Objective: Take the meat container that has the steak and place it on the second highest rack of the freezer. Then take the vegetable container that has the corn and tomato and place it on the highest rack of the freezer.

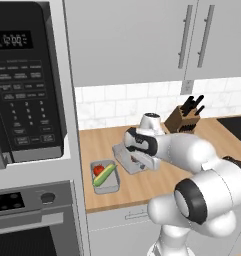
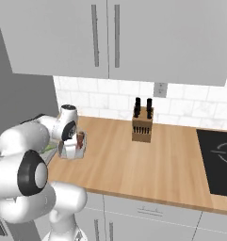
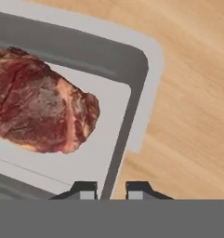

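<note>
1. The gripper (image 3: 111,190) has its jaws narrow, pinching the wall of the meat container (image 3: 132,100).
2. The steak (image 3: 39,109) lies inside, on the wooden counter (image 3: 197,116).

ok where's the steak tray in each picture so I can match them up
Left base view: steak tray mid-frame on the counter, partly behind the arm, right of the vegetable tray.
Right base view: far left, beside the arm.
Hand view: fills the left side, steak inside, end effector astride its rim.
Shared landmark: knife block.
</note>
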Robot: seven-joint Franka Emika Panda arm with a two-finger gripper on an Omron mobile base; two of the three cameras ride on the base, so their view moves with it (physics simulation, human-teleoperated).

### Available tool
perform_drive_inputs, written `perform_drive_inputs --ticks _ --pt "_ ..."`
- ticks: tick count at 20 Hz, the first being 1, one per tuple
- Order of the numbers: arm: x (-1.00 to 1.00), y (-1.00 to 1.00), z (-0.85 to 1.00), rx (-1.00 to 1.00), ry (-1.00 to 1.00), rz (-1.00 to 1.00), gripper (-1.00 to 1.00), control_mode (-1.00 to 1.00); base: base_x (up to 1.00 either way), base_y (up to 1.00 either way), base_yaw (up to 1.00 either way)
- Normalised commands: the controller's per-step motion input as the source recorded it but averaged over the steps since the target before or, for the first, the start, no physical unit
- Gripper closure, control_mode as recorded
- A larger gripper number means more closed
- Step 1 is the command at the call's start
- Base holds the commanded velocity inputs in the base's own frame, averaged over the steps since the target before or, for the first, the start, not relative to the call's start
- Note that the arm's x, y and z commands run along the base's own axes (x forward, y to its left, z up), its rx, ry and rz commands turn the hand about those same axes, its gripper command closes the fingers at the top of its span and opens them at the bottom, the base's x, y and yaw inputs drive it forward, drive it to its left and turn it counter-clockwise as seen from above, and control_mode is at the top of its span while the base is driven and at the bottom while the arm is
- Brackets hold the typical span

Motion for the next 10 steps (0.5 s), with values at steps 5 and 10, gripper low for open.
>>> perform_drive_inputs --ticks 5,10 --pt "-0.86 0.0 0.81 0.03 -0.31 -0.01 1.0 -1.0 0.0 0.0 0.0" --pt "-0.71 0.01 1.0 0.02 -0.19 -0.08 1.0 -1.0 0.0 0.0 0.0"
